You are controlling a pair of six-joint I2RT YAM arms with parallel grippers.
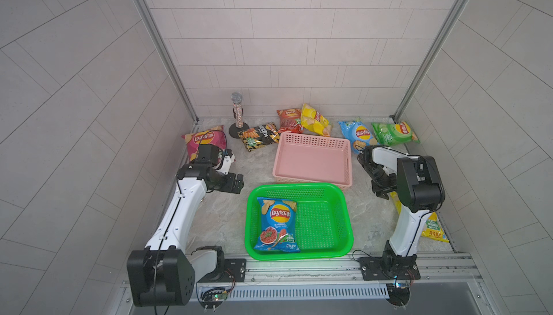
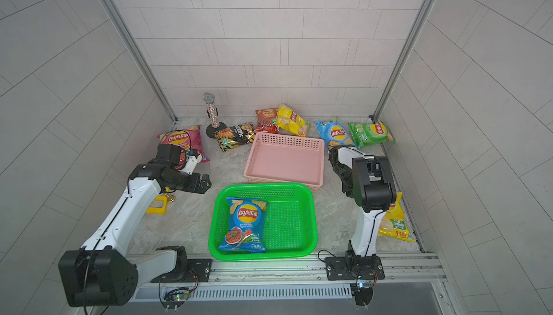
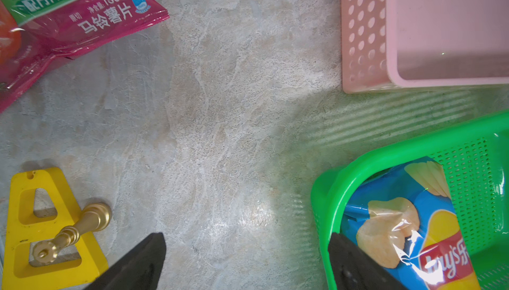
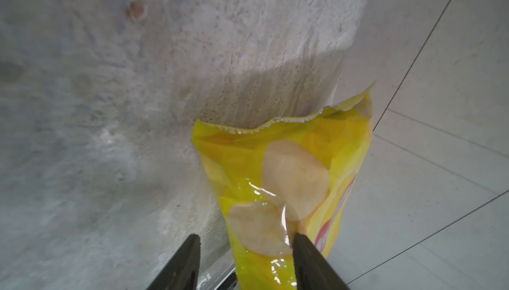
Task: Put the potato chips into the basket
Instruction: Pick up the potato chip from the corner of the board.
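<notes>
A blue bag of potato chips (image 1: 276,223) lies in the green basket (image 1: 347,223) at the front middle. A yellow bag (image 1: 434,229) lies by the right wall under my right arm. In the right wrist view my right gripper (image 4: 246,236) straddles the top end of this yellow bag (image 4: 289,164). One finger touches the bag, and a gap shows between the bag and the other finger. My left gripper (image 3: 246,237) hangs open over bare table left of the green basket (image 3: 385,153). Along the back lie magenta (image 1: 203,139), black (image 1: 258,136), red (image 1: 288,119), yellow (image 1: 314,120), light blue (image 1: 357,135) and green (image 1: 395,133) bags.
An empty pink basket (image 1: 312,160) stands just behind the green one. A glittery microphone (image 1: 238,113) stands on its base at the back left. A flat yellow plastic piece (image 3: 41,219) with a brass fitting (image 3: 77,230) lies under my left arm. Walls close in on three sides.
</notes>
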